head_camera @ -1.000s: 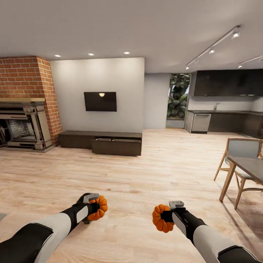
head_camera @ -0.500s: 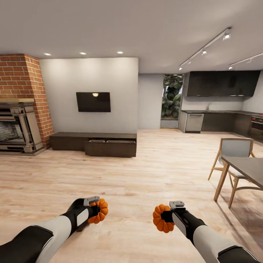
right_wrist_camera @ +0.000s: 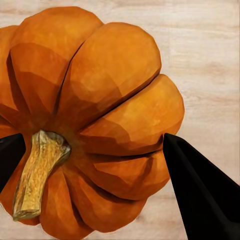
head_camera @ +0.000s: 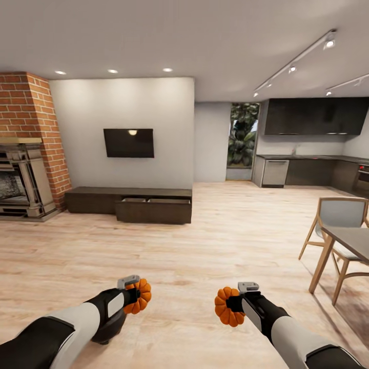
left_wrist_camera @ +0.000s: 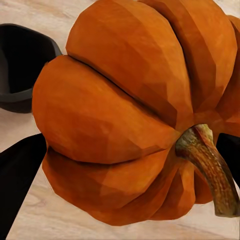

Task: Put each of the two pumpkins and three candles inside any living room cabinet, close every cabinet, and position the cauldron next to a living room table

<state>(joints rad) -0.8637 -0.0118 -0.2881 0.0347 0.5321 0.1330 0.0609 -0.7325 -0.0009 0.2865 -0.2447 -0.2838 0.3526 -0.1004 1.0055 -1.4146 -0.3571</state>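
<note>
Looking from the head view, the left gripper (head_camera: 134, 294) pinches one pumpkin (head_camera: 139, 296) and the right gripper (head_camera: 237, 302) pinches the other pumpkin (head_camera: 227, 306); both are carried low over the wooden floor (head_camera: 205, 246). Under the left forearm sits a dark round object, which I judge is the cauldron (head_camera: 108, 331). The cabinet (head_camera: 130, 204) stands well apart, against the far wall under the television (head_camera: 128, 143), with one wide drawer pulled out. A brick fireplace (head_camera: 25, 154) is at the left, a dining table (head_camera: 353, 238) with a chair (head_camera: 341, 218) at the right.

In the left wrist view, the pumpkin (left_wrist_camera: 130, 115) sits between the black fingers (left_wrist_camera: 20, 185), jaws pressed on its sides, and the cauldron's rim (left_wrist_camera: 22, 65) lies beside it on the floor.

In the right wrist view, the other pumpkin (right_wrist_camera: 90, 125) is clamped between the dark fingers (right_wrist_camera: 200, 190), stem toward the camera.

Risks, as I judge them: the round ribbed surfaces may slip from the pads if the base jolts during the drive, and the left arm may knock the cauldron because it hangs so near.
</note>
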